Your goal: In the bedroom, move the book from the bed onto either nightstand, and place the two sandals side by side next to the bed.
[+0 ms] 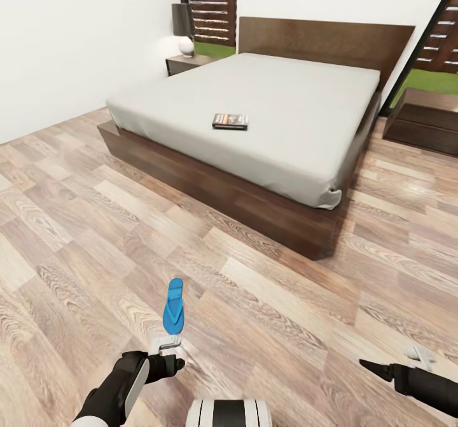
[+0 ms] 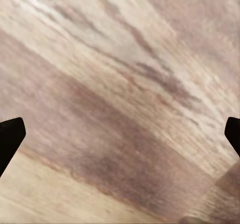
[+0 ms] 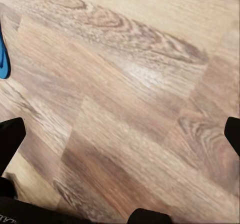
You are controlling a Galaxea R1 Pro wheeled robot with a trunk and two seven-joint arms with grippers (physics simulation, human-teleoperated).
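Observation:
The book point(image 1: 229, 121) lies flat near the middle of the bed point(image 1: 286, 96) on the pale mattress. One blue sandal point(image 1: 173, 305) lies on the wood floor, toe pointing toward me. Its edge also shows in the right wrist view as a blue sliver point(image 3: 3, 54). The other sandal is out of view. My left gripper point(image 1: 168, 344) hovers right at the sandal's near end, its fingers point(image 2: 10, 136) spread wide over bare floor, open. My right gripper point(image 1: 416, 354) hangs low at the right, open, with nothing in it. One nightstand point(image 1: 184, 63) stands left of the headboard, the other point(image 1: 425, 119) on the right.
A lamp with a round white base point(image 1: 186, 46) stands on the left nightstand. The bed's dark frame corner point(image 1: 318, 239) juts toward me. Wood-plank floor point(image 1: 76, 223) stretches wide between me and the bed. White wall on the left, windows behind the headboard.

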